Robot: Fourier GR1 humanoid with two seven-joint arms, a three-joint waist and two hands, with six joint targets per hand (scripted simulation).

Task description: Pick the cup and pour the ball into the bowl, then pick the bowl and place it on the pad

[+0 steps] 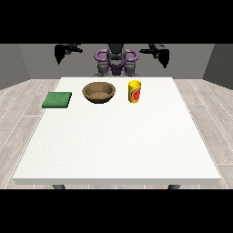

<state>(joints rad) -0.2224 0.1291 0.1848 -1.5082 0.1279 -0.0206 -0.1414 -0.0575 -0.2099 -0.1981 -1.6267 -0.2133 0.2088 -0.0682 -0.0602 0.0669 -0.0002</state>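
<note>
One table [113, 145] carries everything you need: one brown bowl [98, 92], one green pad [57, 99] at its view-left edge, one yellow cup [134, 91] just beside the bowl. No ball shows; presumably it sits inside the cup. Expect the cup to be light, stiff and smooth, so take it round the side wall. Both hands, at view's left [59, 53] and view's right [163, 56], hang raised, holding nothing; finger spread I cannot tell.

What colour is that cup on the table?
The cup is yellow with a red patch on its side, seen in the front view.
</note>
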